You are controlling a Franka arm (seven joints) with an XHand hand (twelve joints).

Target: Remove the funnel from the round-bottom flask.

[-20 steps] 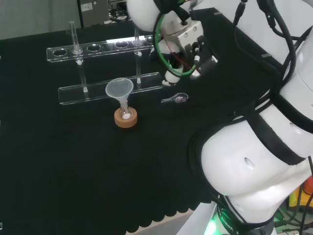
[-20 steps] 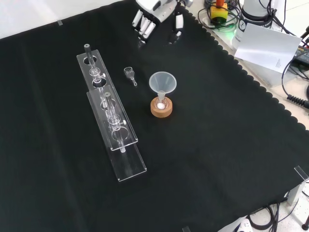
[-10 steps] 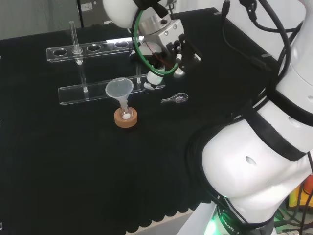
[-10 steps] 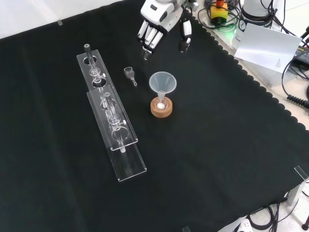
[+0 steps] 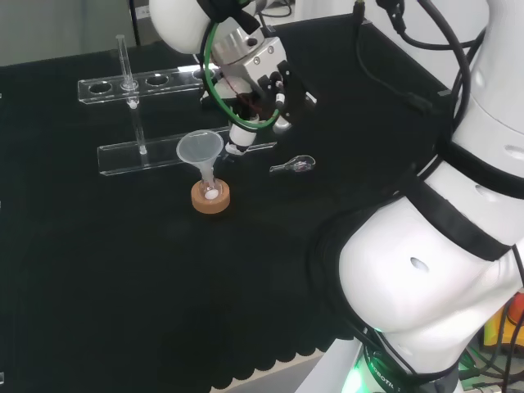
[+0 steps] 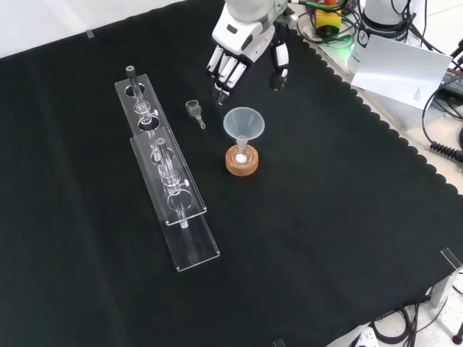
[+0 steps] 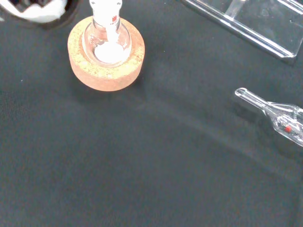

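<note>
A clear plastic funnel (image 5: 200,149) (image 6: 244,123) stands with its stem in a small round-bottom flask (image 5: 210,189) (image 6: 241,153) (image 7: 107,40). The flask holds some white matter and rests on a cork ring (image 5: 210,197) (image 6: 241,163) (image 7: 105,66). My hand (image 5: 260,86) (image 6: 240,50) hovers open just right of the funnel in the head view. In the front view it is above the funnel, fingers straight and pointing down near the rim, thumb apart. It holds nothing.
A clear test-tube rack (image 5: 164,115) (image 6: 166,181) (image 7: 246,26) with a few tubes stands behind the flask in the head view. A small glass stopper-like piece (image 5: 293,165) (image 6: 194,111) (image 7: 279,118) lies on the cloth beside the hand.
My hand has moved left in the head view and down in the front view, closing in on the funnel's rim. The funnel and flask have not moved.
</note>
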